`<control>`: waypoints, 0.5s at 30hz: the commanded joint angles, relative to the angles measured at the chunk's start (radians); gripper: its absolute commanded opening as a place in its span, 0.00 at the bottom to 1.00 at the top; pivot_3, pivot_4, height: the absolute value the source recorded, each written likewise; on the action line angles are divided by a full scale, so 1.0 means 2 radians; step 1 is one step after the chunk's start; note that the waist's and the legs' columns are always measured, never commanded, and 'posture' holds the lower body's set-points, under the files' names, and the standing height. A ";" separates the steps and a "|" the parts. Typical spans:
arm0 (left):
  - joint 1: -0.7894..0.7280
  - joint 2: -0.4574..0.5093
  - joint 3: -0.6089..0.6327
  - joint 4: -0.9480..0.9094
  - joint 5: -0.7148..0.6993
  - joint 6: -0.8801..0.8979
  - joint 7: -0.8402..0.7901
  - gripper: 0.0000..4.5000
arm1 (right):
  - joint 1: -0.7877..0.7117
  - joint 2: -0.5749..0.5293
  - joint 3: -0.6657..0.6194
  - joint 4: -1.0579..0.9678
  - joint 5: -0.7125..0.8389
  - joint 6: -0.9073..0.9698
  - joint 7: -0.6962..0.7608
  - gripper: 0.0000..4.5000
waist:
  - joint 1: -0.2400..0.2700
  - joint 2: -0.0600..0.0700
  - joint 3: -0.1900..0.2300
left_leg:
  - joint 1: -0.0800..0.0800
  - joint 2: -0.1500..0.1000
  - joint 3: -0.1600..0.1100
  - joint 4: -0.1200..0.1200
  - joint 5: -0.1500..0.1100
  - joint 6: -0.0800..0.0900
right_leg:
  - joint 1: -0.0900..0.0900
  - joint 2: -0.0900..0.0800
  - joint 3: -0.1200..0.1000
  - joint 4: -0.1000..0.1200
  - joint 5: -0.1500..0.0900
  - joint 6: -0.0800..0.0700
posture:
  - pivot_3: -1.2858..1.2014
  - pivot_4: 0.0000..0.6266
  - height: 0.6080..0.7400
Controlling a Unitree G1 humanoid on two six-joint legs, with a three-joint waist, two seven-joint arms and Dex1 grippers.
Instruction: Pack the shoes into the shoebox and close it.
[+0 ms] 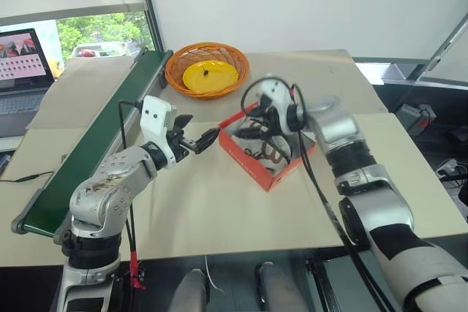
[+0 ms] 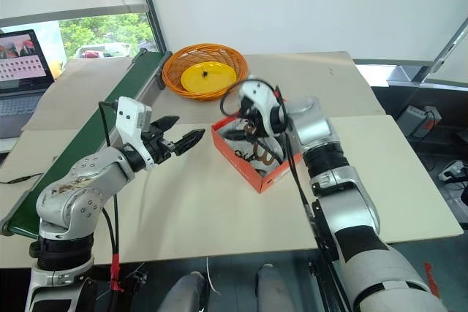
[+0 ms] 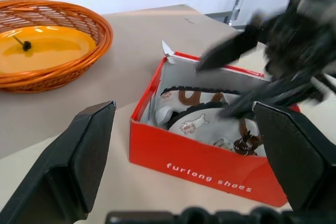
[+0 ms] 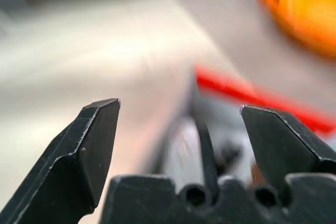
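The red-orange shoebox (image 1: 245,160) stands open-topped in the middle of the table, its front wall printed in white (image 3: 199,166). The white shoes (image 3: 202,125) with brown trim lie inside it, one on its side. My right gripper (image 4: 179,106) hovers just above the box's inside (image 2: 238,135), open, with nothing between its fingers. My left gripper (image 1: 197,140) is level and open a short way to the left of the box, pointing at it, not touching it; its fingers (image 3: 89,150) frame the box in the left wrist view.
A round orange wicker basket (image 1: 206,71) holding a yellow plate sits behind the box. A long green belt (image 1: 95,151) runs along the table's left side, with a laptop (image 1: 22,71) beyond it.
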State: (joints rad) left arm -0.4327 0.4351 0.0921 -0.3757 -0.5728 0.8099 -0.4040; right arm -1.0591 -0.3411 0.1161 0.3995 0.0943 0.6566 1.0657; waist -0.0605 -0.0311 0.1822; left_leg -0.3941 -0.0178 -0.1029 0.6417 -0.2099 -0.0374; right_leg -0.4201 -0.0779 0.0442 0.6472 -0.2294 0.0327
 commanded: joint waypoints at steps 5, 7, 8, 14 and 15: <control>-0.025 0.024 -0.017 0.007 -0.004 -0.012 -0.060 1.00 | 0.077 -0.079 -0.112 -0.215 0.080 0.181 -0.067 0.98 | 0.011 0.000 0.000 | -0.001 0.000 0.000 0.000 0.000 0.000 | -0.001 0.000 0.000 -0.001 0.000 0.000 | 0.52 0.24 1.00; -0.031 0.029 -0.022 0.013 -0.004 -0.012 -0.073 1.00 | 0.105 -0.090 -0.142 -0.234 0.086 0.199 -0.092 0.93 | 0.013 0.000 0.000 | -0.002 0.000 0.000 0.000 0.000 0.000 | -0.001 0.000 0.000 -0.001 0.000 0.000 | 0.52 0.24 1.00; -0.035 0.033 -0.027 0.017 -0.003 -0.013 -0.082 1.00 | 0.132 -0.104 -0.156 -0.253 0.091 0.209 -0.096 0.86 | 0.014 0.000 0.000 | -0.002 0.000 0.000 0.000 0.000 0.000 | -0.001 0.000 0.000 -0.001 0.000 0.000 | 0.52 0.24 1.00; -0.070 0.062 -0.066 0.042 0.009 -0.022 -0.153 1.00 | 0.304 -0.152 -0.272 -0.371 0.129 0.275 -0.119 0.43 | 0.016 0.000 0.000 | -0.002 0.000 0.001 0.000 0.000 0.000 | -0.001 0.000 0.000 -0.001 0.000 0.000 | 0.52 0.24 1.00; -0.076 0.066 -0.071 0.045 0.012 -0.024 -0.165 1.00 | 0.325 -0.148 -0.292 -0.383 0.140 0.284 -0.124 0.37 | 0.017 0.000 0.000 | -0.002 0.000 0.000 0.000 0.000 0.000 | -0.001 0.000 0.000 -0.001 0.000 0.000 | 0.52 0.24 1.00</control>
State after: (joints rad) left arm -0.5480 0.5535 -0.0379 -0.2835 -0.5551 0.7989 -0.6841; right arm -0.4374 -0.6257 -0.3666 -0.2839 0.3267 1.1842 0.8345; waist -0.0270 -0.0309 0.1823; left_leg -0.3988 -0.0177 -0.1022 0.6425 -0.2105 -0.0361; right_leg -0.4212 -0.0776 0.0436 0.6448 -0.2300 0.0333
